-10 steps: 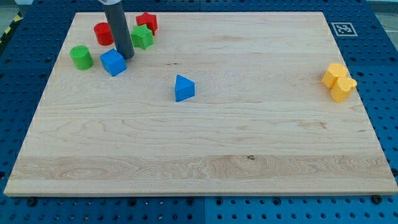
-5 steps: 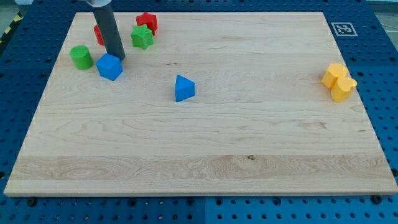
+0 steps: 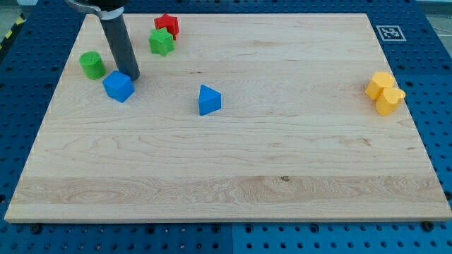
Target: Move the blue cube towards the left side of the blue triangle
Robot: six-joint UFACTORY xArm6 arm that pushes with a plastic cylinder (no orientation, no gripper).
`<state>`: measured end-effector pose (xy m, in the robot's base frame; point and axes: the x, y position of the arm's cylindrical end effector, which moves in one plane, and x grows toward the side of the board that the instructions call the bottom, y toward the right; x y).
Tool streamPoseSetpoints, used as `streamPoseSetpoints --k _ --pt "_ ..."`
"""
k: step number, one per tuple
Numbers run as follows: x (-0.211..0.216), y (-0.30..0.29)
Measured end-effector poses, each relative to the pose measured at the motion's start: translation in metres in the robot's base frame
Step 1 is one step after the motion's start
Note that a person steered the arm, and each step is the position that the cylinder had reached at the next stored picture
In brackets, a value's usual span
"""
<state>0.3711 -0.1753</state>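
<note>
While my tip [image 3: 132,75] touches the blue cube [image 3: 118,86] at its upper right, the blue triangle [image 3: 209,99] lies well apart to the view's right. There is no claw, so nothing is held. Better to circle round to the cube's left and push rightward. The worktop [image 3: 282,148] carries two blue blocks, two green, one visible red and two yellow.

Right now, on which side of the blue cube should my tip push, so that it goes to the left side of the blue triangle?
Push on the blue cube from its face toward the view's left. The blue triangle lies to its right and slightly lower. My tip now sits at the cube's upper right, so it probably must circle round first, passing the green cylinder.
</note>
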Motion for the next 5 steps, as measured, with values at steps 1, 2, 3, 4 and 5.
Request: streamPoseSetpoints --k 1,2,3,4,5 --pt "0.000 -0.015" --pt "0.000 -0.025" --pt "0.002 -0.026" --pt "0.002 -0.033" --pt "0.002 -0.046"
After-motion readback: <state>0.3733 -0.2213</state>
